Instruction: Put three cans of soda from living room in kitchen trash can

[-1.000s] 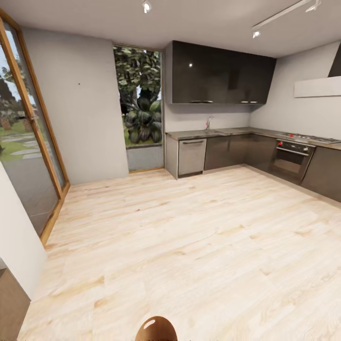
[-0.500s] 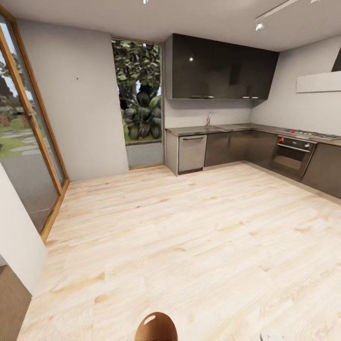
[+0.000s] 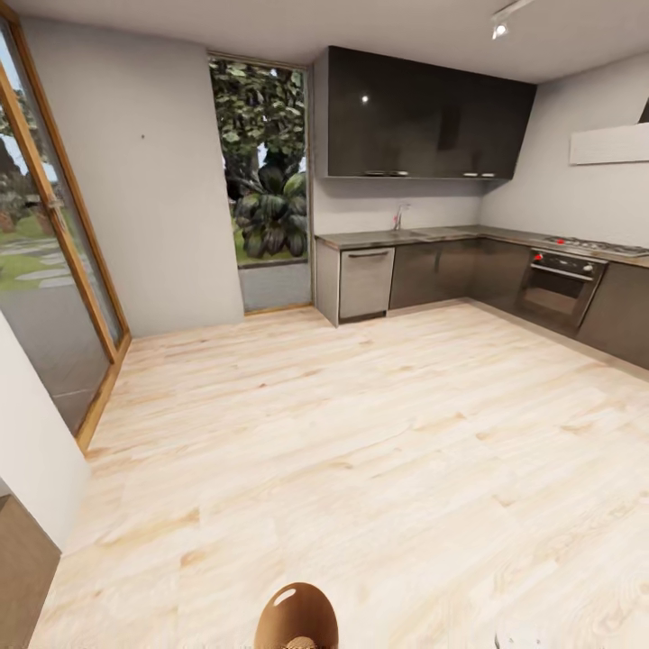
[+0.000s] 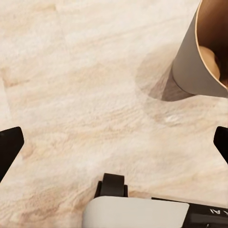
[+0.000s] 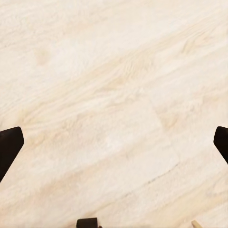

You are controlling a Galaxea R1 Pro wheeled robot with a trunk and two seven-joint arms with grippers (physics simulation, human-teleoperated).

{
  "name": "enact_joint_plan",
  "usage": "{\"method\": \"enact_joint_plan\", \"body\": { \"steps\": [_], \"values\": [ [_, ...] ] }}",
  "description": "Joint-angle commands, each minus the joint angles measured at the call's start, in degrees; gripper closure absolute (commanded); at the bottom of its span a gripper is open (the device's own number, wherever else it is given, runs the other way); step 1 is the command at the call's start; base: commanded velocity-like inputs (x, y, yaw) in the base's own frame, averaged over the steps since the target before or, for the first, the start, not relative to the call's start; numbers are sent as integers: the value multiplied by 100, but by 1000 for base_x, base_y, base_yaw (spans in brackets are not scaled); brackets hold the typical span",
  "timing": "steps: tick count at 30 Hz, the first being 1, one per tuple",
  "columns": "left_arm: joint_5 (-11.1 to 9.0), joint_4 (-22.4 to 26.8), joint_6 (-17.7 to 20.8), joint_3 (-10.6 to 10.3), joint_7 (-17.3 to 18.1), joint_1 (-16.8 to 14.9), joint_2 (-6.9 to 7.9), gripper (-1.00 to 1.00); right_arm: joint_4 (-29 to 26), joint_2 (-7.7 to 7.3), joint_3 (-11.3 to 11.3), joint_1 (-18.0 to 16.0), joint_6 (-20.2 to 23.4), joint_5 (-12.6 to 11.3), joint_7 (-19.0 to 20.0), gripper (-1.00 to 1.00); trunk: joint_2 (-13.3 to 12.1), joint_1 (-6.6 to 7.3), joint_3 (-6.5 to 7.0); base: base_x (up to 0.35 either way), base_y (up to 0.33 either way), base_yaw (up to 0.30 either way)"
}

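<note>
I face the kitchen across a pale wood floor, with dark grey cabinets, black upper cupboards and a built-in oven. The glossy brown-copper inside of the tash can shows at the bottom edge of the head view. Its grey tapered wall hangs over the floor in the left wrist view, with a pale orange rounded shape inside that I cannot identify. No soda can is plainly visible. My left gripper and right gripper are open over bare floor, holding nothing.
A glass door with a wooden frame runs along the left. A tall window stands beside the cabinets. A white wall corner juts in at the near left. Counters with a sink tap and hob line the far right.
The whole head view has shifted: the cupboards and ceiling lights sit higher in the picture, so the camera has moved. The copper bin top also shows a little more at the bottom edge.
</note>
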State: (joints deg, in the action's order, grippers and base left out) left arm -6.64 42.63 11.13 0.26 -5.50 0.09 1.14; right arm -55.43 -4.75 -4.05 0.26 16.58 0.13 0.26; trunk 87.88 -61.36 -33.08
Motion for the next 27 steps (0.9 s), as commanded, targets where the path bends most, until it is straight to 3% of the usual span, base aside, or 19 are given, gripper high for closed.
{"method": "enact_joint_plan", "body": {
  "steps": [1,27],
  "values": [
    [0,0,-2,0,0,0,0,-100,2,0,0,0,-5,5,0,-100,42,-23,-28,0,0,0],
    [-15,-6,3,-3,11,0,9,-100,58,7,1,0,-16,22,0,-100,1084,-594,-736,0,0,0]
  ]
}}
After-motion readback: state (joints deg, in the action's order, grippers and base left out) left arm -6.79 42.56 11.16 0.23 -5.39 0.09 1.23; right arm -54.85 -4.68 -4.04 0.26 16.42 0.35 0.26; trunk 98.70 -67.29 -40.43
